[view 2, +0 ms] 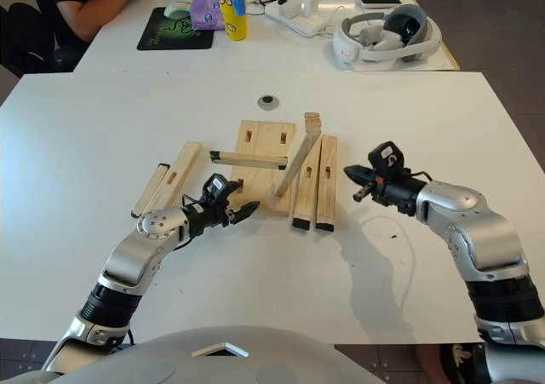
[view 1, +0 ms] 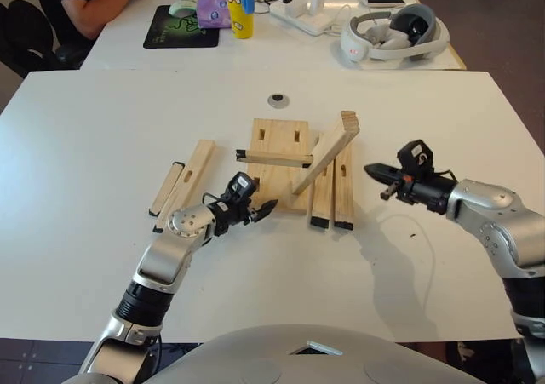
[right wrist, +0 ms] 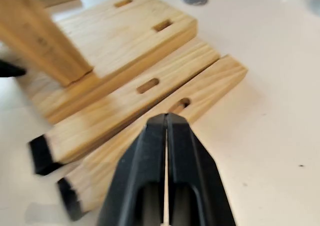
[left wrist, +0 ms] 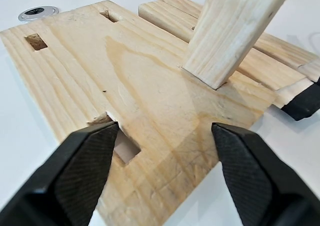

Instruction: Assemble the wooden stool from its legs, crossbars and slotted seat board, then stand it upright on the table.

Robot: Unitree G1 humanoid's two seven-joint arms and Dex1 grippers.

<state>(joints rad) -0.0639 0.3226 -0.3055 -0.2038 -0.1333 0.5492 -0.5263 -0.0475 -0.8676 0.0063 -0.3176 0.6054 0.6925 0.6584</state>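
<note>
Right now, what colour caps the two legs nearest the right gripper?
Black caps, seen best in the right wrist view.

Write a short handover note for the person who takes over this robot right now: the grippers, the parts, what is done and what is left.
Left gripper: open, empty, at the near edge of the seat board.
Right gripper: shut, empty, beside the two legs lying flat to the right of the board.
Seat board lies flat at the table's middle; one crossbar sticks out above it from the tilted leg.
Fourth leg and second crossbar lie to the left.
Done: a tilted leg stands in a slot of the board, not straight.
Left: straighten it, fit three legs and the second crossbar, stand the stool up.
</note>
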